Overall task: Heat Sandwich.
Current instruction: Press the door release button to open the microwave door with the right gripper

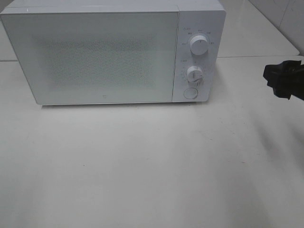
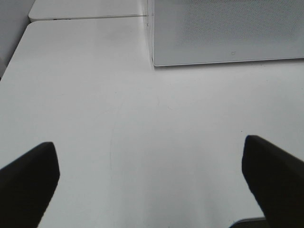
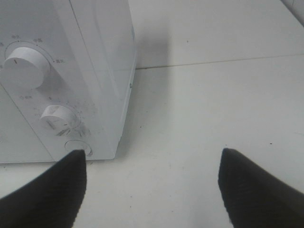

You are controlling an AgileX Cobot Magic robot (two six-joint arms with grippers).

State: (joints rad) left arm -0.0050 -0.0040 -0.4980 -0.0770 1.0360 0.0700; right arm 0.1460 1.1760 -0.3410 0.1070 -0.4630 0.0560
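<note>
White microwave (image 1: 104, 52) shut at the desk's (image 1: 142, 166) back edge, broad open desk in front of it, right hand (image 3: 152, 190) spread wide, empty, near its knobs (image 1: 199, 45), left hand (image 2: 151, 183) spread wide, empty, off its front-left corner, sandwich out of sight.

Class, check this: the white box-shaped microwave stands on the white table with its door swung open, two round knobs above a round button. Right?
No: the white box-shaped microwave has its door shut, as the exterior high view shows. The rest stands.

microwave (image 1: 95, 57): 1 | knobs (image 1: 198, 45) (image 1: 194, 74): 2 | round button (image 1: 190, 93): 1 | end effectors (image 2: 147, 142) (image 3: 152, 153): 2 | tables (image 2: 71, 104) (image 2: 85, 8): at least 2
</note>
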